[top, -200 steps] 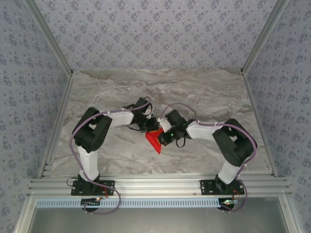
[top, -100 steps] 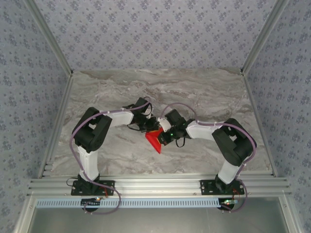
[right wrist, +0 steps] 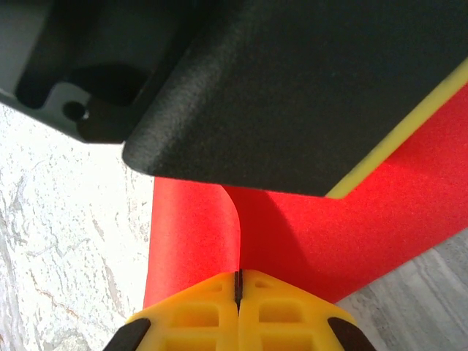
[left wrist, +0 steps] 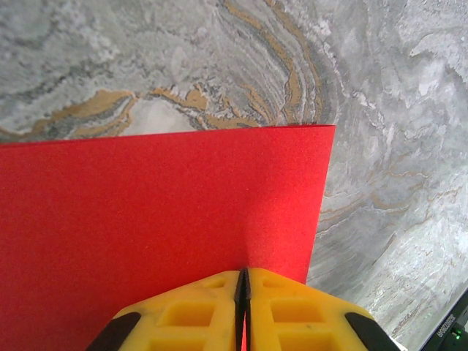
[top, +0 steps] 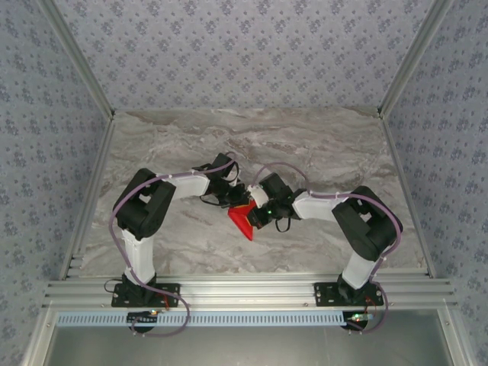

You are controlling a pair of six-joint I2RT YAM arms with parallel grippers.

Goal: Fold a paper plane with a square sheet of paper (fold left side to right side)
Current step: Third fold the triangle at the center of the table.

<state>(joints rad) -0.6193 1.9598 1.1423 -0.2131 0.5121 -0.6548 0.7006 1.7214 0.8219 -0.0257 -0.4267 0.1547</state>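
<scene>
The square sheet of paper (top: 243, 220) sits near the middle of the marble table (top: 191, 145), caught between the two wrists where they meet, with one red corner pointing toward the near edge. The left gripper (left wrist: 243, 274) has its yellow fingers pressed together on the far part of the sheet, and from its wrist camera the paper spreads out flat and wide, its far edge straight against the stone. The right gripper (right wrist: 238, 276) is likewise closed, and a curled lip of red paper rises into the seam between its fingers, so it appears to be pinching a raised edge. The black body of the left gripper hangs right above that spot, very close to the right one.

The main risk, as I judge it, is the crowding: the two wrists are nearly touching, and a small sideways move by either arm could knock the other. With both pinches on one thin sheet, any pull in opposite directions could tear it or drag it out of one grip. The raised lip could also buckle into a stray crease. If the left side is carried over to the right while the sheet sits skewed, the edges will not meet and the fold will come out crooked
</scene>
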